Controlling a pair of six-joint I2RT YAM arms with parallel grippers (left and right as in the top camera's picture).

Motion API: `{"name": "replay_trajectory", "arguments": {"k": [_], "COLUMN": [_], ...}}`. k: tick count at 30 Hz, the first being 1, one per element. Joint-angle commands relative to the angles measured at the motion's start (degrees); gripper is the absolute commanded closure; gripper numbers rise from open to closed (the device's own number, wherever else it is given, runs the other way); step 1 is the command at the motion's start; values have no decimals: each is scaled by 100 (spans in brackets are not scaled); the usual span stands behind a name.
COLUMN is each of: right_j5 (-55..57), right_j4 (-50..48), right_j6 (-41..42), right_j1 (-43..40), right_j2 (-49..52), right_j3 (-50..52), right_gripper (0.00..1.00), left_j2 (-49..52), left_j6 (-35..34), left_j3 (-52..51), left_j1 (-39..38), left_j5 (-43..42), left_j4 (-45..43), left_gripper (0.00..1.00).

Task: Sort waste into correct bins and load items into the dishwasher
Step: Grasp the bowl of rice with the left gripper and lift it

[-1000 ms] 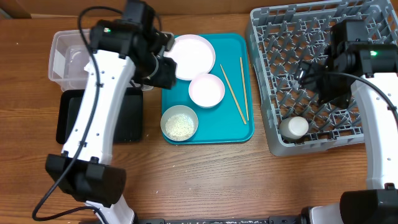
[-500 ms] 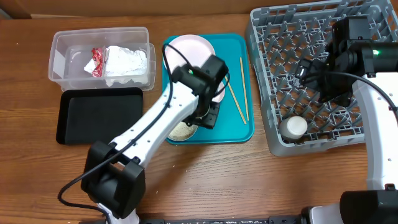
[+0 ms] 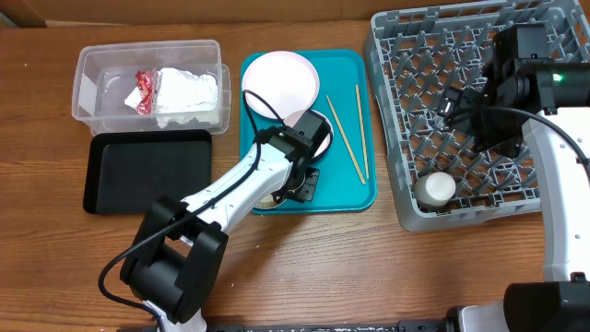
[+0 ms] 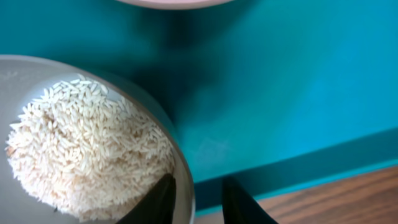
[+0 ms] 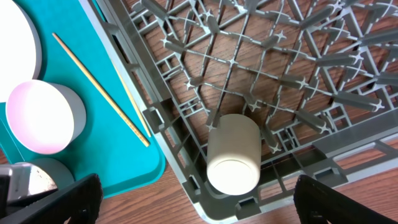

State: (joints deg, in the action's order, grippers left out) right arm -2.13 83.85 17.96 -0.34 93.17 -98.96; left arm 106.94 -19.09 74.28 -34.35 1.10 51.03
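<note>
My left gripper (image 3: 297, 184) (image 4: 199, 202) is open and straddles the right rim of a white bowl (image 3: 269, 198) holding rice (image 4: 87, 149), one finger inside, one outside. My left arm mostly hides the second bowl in the overhead view; it shows empty in the right wrist view (image 5: 43, 118). The plate (image 3: 281, 81) and two chopsticks (image 3: 346, 138) lie on the teal tray (image 3: 346, 189). The napkins (image 3: 189, 92) and red wrapper (image 3: 146, 89) lie in the clear tub (image 3: 88, 83). My right gripper (image 3: 461, 109) (image 5: 199, 205) is open over the grey rack (image 3: 433, 55), above the cup (image 3: 436, 189) (image 5: 233, 152).
The black tray (image 3: 147, 171) sits in front of the clear tub, with nothing in it. The rack fills the right side of the table. Bare wood lies along the front edge.
My left arm swung right from the clear tub to the teal tray and came down at the rice bowl. The napkins and wrapper now show in the tub. The right arm has not moved.
</note>
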Motion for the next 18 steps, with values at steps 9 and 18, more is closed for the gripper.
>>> {"name": "replay_trajectory", "arguments": {"k": [9, 18], "right_j5": [-7, -9], "right_j4": [37, 96], "right_j6": [-37, -37], "right_j1": [-4, -4], "right_j2": [-50, -50], "right_j3": [-76, -76], "right_gripper": [0, 0], "left_j2": [33, -35], "left_j6": [131, 68], "left_j3": [-457, 804], "left_j1": [61, 221], "left_j5": [247, 35], "left_j4": [-201, 1156], "left_gripper": [96, 96]}}
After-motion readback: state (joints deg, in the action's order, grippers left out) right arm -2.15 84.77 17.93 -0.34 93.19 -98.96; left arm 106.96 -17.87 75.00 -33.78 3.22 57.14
